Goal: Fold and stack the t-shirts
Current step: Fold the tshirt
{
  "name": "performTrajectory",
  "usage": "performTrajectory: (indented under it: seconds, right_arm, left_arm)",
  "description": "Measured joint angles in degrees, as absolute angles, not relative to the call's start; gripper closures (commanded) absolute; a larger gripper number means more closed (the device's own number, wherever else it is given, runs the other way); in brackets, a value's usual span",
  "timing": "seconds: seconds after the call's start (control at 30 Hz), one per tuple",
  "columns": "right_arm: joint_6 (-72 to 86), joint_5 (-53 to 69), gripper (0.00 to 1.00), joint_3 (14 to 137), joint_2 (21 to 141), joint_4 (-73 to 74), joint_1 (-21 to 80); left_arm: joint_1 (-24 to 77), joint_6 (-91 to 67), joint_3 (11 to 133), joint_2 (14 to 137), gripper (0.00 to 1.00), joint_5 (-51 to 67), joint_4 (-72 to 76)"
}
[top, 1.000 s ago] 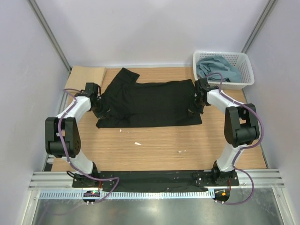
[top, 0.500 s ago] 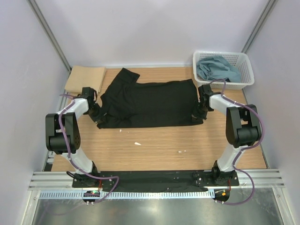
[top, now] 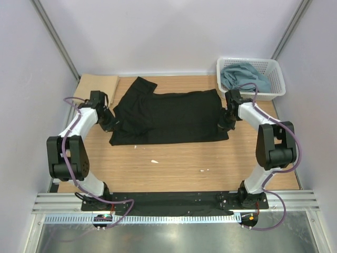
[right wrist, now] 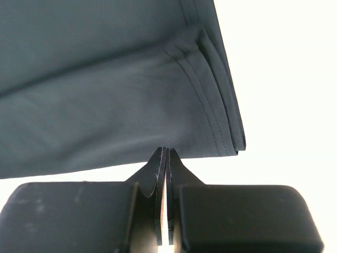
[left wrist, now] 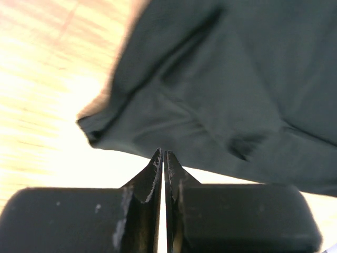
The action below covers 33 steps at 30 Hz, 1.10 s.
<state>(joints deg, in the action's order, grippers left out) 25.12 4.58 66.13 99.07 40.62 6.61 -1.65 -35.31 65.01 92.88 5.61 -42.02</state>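
A black t-shirt [top: 168, 116] lies spread on the wooden table, one sleeve pointing to the far left. At the shirt's left edge my left gripper [top: 109, 124] is shut. In the left wrist view its tips [left wrist: 164, 154] meet just at the black cloth [left wrist: 210, 79], with nothing between them. My right gripper [top: 223, 124] is at the shirt's right edge, also shut. In the right wrist view its tips [right wrist: 166, 150] sit at the border of the cloth [right wrist: 105, 95], near the stitched hem corner. A tan t-shirt [top: 97, 84] lies folded at the far left. A blue-grey t-shirt [top: 241, 75] is bunched in the basket.
The white lattice basket [top: 276, 79] stands at the far right corner. Two small white scraps [top: 154, 161] lie on the bare wood in front of the black shirt. Grey walls close in the table on three sides.
Both grippers have shifted outward to the black shirt's side edges. The shirt's near part looks much the same as a second ago.
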Motion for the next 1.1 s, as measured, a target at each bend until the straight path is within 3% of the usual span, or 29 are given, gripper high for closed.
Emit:
performTrajectory:
  seconds: [0.2,0.67,0.9,1.1]
  right_arm:
    - [24.4,4.0,0.92,67.5,98.4,40.3,6.0]
    - [24.0,3.3,0.94,57.5,97.4,35.8,2.8]
    - [24.3,3.1,0.94,53.3,92.8,37.6,3.0]
    - [24.4,3.8,0.87,55.0,87.5,43.3,3.0]
  left_arm:
    - [-0.4,-35.5,64.8,91.9,1.0,6.3,-41.3]
    - [-4.4,-35.6,58.2,98.4,1.0,6.7,-40.3]
    - [-8.1,-36.4,53.7,93.8,1.0,6.9,-42.2]
    - [-8.2,-35.4,54.2,87.6,0.92,8.1,-45.1]
